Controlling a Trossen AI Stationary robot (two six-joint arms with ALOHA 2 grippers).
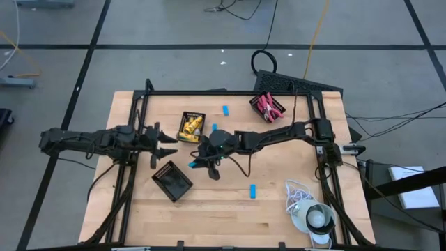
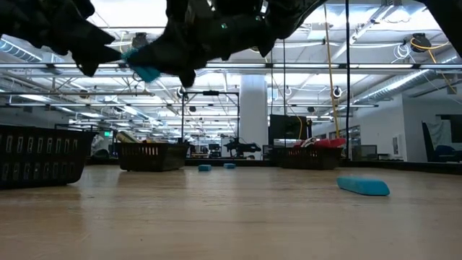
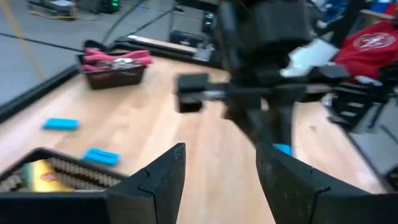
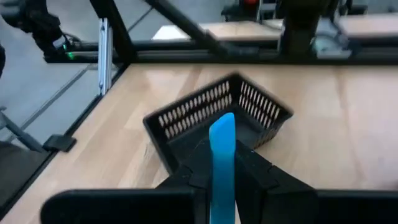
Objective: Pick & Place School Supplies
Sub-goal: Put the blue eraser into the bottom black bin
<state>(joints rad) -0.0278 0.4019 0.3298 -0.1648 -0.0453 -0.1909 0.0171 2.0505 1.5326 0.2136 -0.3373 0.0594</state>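
The right gripper [image 1: 193,164] is clamping a light-blue piece [image 4: 222,163] between its closed fingers, holding it on end so that it is sticking out ahead of the fingertips. That grip looks chosen for dropping: the empty black tray [image 4: 217,121] is lying just ahead of and below the fingertips, its open top facing up, so the piece can probably fall straight in once the fingers part. In the low view the gripper is hanging well above the tabletop with the blue piece [image 2: 144,71] showing at its tip, clear of the tray walls.

The left gripper [image 1: 166,144] is moving just beside the right one, its fingers [image 3: 163,180] spread apart and gripping nothing. Right by it is sitting a second tray [image 1: 191,126] holding yellow tubes [image 1: 189,127]. Well beyond the right gripper a third tray [image 1: 267,107] is holding the red-handled scissors [image 1: 265,106], so each tray seems to be taking one kind. Loose blue pieces are lying on the table at [image 1: 225,109] and [image 1: 253,190], not yet collected.
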